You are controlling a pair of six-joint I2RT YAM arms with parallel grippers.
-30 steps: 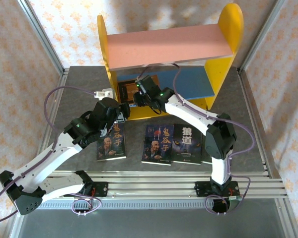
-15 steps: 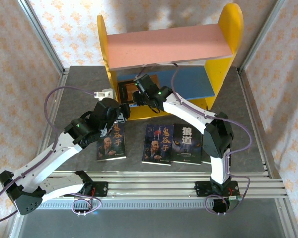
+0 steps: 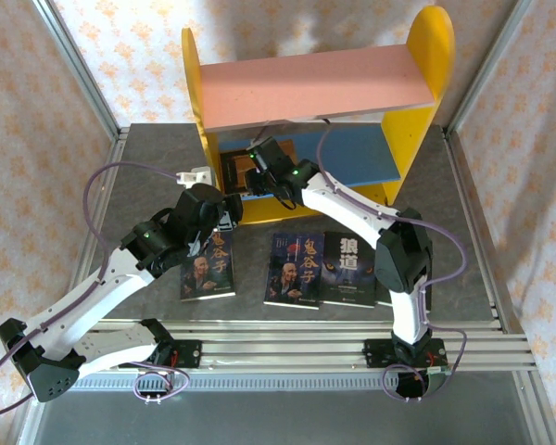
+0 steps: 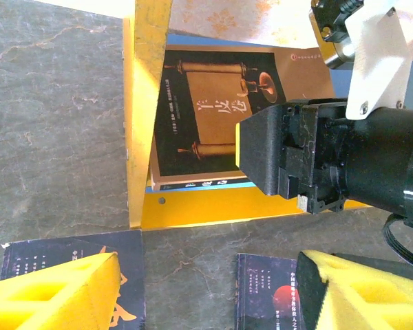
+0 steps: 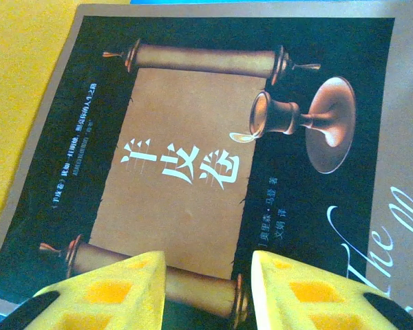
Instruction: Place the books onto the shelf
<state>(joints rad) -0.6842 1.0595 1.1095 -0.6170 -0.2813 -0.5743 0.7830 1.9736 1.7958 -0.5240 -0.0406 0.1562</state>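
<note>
The shelf (image 3: 417, 83) stands at the back of the table, pink board above a blue lower board (image 3: 352, 153). A tan-brown book (image 5: 193, 151) with a scroll cover lies flat at the left end of the lower board, tight against the yellow side panel (image 4: 148, 103). My right gripper (image 3: 259, 166) hovers over its near edge, open, fingers (image 5: 110, 289) apart with nothing between them. Three dark books (image 3: 208, 264) (image 3: 295, 269) (image 3: 348, 267) lie flat on the table. My left gripper (image 4: 213, 295) is open above the bare table between two of these books (image 4: 62, 275) (image 4: 268, 289).
A fourth dark book (image 3: 385, 283) peeks out under the right arm. A small white camera mount sits on my left gripper. The shelf's yellow front rail (image 4: 227, 210) rises just beyond my left gripper. Metal frame posts (image 3: 83, 83) flank the grey table.
My right gripper has crept a little left under the pink board, over the tan-brown book. The left arm and the table books have not moved.
</note>
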